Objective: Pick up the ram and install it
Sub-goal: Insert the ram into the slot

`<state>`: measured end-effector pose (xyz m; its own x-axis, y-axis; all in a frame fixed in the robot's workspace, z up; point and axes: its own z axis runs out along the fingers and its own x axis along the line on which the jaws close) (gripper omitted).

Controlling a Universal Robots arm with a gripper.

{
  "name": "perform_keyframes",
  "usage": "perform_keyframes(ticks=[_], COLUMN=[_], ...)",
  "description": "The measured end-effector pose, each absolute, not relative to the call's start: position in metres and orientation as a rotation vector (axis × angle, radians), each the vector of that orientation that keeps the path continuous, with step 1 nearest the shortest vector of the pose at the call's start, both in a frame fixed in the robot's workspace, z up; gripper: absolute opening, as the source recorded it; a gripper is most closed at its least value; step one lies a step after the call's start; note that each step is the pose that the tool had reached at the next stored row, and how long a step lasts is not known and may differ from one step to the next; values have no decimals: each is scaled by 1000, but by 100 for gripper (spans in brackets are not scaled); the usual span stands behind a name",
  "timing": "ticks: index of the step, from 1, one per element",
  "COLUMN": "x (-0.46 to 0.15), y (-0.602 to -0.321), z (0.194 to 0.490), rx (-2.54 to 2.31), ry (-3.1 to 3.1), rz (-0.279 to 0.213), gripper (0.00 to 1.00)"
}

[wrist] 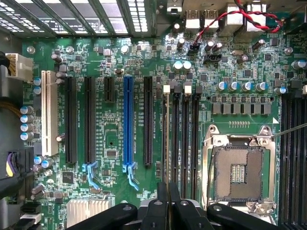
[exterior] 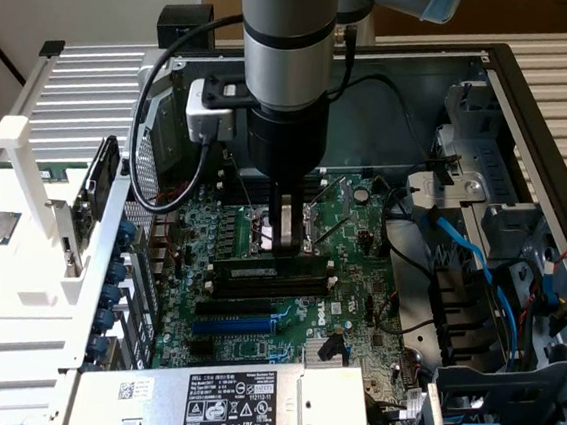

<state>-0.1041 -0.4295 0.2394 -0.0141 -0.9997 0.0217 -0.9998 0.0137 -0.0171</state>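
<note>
The ram [exterior: 255, 268] is a thin green stick standing on its long edge among the black memory slots [exterior: 291, 286] of the motherboard in the open computer case. My gripper [exterior: 282, 248] reaches straight down from above and is shut on it. In the wrist view the ram [wrist: 166, 143] appears edge-on as a thin pale line. It lines up with the memory slot nearest the expansion slots, beside the other memory slots [wrist: 186, 139]. My gripper [wrist: 167, 201] has its black fingers pinched close on the stick near its middle. Whether the stick is seated in the slot I cannot tell.
The open CPU socket [wrist: 238, 167] lies just beyond the memory slots. A blue expansion slot [wrist: 128, 124] and black ones lie on the other side. The power supply [exterior: 235, 399] sits at the case's near edge. Blue cables [exterior: 470, 256] and drive cages [exterior: 505, 415] fill the exterior view's right.
</note>
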Motion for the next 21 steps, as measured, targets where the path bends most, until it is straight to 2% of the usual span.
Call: perform_keyframes(ticks=[21], x=[-103], y=[-428], z=[236], rx=[2202], ry=[-2226], rz=[37], gripper=[12])
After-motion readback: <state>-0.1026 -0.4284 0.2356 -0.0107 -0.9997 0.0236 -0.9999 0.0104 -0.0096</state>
